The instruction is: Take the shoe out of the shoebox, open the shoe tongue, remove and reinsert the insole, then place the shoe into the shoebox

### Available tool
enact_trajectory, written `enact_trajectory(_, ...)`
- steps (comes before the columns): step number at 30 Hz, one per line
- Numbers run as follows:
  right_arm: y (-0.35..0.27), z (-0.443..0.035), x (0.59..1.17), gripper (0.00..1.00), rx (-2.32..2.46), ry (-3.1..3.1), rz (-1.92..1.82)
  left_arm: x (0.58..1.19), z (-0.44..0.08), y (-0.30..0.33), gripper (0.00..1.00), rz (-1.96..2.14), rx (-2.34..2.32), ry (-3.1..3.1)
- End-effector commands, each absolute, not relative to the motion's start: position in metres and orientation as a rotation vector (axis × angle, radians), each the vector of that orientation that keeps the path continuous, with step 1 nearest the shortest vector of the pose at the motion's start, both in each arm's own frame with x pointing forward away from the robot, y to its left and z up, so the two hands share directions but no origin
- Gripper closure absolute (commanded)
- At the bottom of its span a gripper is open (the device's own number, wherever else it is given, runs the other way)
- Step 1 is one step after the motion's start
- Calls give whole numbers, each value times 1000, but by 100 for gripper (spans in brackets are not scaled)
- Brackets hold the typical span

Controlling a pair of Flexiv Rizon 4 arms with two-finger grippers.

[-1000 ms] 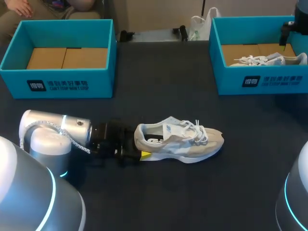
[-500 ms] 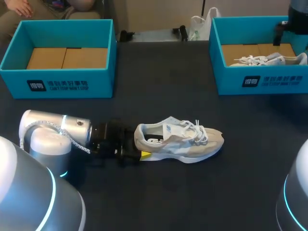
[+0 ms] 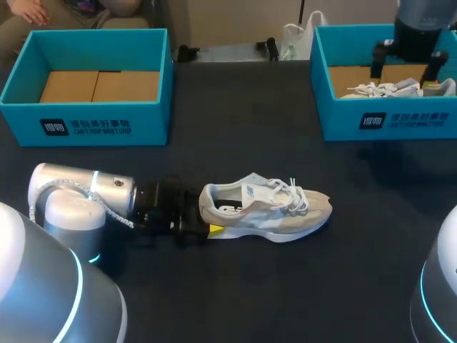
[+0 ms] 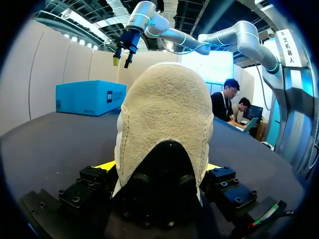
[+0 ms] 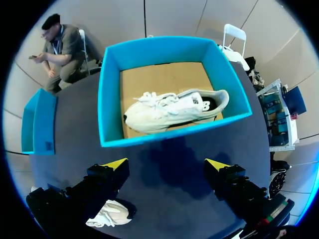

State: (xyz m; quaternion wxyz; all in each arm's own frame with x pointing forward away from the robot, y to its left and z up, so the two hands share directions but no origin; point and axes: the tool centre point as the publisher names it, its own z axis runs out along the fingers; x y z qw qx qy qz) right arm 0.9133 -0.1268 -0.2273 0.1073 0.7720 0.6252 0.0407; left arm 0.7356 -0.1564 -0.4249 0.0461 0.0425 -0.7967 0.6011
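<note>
Left arm low and level, in from the left, wrist horizontal, fingers pointing toward the middle. Left gripper clamped on the heel of the shoe, one yellow tip pressed to each side, gripper body just behind. Right arm raised at the far right, wrist turned straight down. Right gripper hanging in the air, fingers spread wide, yellow tips well apart, pointing down.
</note>
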Motion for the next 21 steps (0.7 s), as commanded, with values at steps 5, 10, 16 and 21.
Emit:
enact_trajectory(5,-84,-225,868,0,2227,1857,92,735,-426,-155,100,1832,130,-2433)
enact_trajectory(10,-56,-232,851,0,2209,1889,98,735,-426,-155,100,1832,130,-2433)
enact_trajectory(16,-19,-248,829,0,2222,1922,103,735,-426,-155,100,1832,130,-2433)
enact_trajectory(21,5,-254,809,0,2217,1944,39,735,-426,-155,100,1832,130,-2433)
